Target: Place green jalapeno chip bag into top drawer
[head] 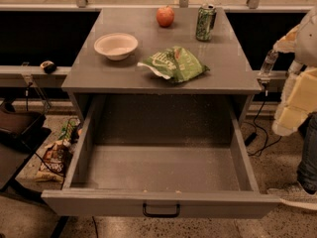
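Observation:
The green jalapeno chip bag (173,63) lies crumpled on the grey tabletop (89,78), right of the middle and near its front edge. The top drawer (158,202) is pulled wide open below it and its inside looks empty; the black handle (161,212) is at the middle of the front panel. My arm (297,93), with white and cream covers, hangs at the right edge of the view. My gripper (266,69) is beside the table's right front corner, higher than the tabletop, well right of the bag and holding nothing.
A white bowl (116,45), a red apple (165,16) and a tall green soda can (204,22) stand on the tabletop behind the bag. A brown-and-orange snack bag (52,160) and cables lie on the floor to the left. A person's leg (309,157) is at the right.

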You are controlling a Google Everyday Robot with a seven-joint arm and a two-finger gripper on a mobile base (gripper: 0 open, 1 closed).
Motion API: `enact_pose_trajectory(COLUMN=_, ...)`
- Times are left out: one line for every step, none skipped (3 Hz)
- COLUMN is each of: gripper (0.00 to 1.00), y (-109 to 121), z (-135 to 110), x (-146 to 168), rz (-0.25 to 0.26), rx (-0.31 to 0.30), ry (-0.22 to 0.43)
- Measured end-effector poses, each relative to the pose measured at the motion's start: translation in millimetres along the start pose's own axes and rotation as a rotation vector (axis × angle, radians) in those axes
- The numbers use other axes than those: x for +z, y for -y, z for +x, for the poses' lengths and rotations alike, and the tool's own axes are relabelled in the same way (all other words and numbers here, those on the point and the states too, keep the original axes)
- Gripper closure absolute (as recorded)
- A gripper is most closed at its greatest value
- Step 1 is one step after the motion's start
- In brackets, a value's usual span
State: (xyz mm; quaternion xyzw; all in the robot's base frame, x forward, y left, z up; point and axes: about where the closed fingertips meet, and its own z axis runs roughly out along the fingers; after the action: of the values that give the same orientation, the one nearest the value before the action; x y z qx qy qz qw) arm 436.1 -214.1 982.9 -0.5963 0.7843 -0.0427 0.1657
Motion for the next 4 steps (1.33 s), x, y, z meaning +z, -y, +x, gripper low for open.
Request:
enact_pose_trajectory(gripper=0.0, y=36, z=-38, x=15, rz=0.038, rx=-0.074, ry=0.08)
enact_pose_trajectory(gripper=0.0, y=92, z=-85, x=37, rz=0.107, rx=-0.17, ry=0.172)
enact_pose_trajectory(gripper=0.0, y=138, z=-123, x=66, rz=0.146, rx=-0.223, ry=0.288)
enact_pose_trajectory(gripper=0.0, y=138, z=-123, x=66, rz=0.146, rx=-0.223, ry=0.288)
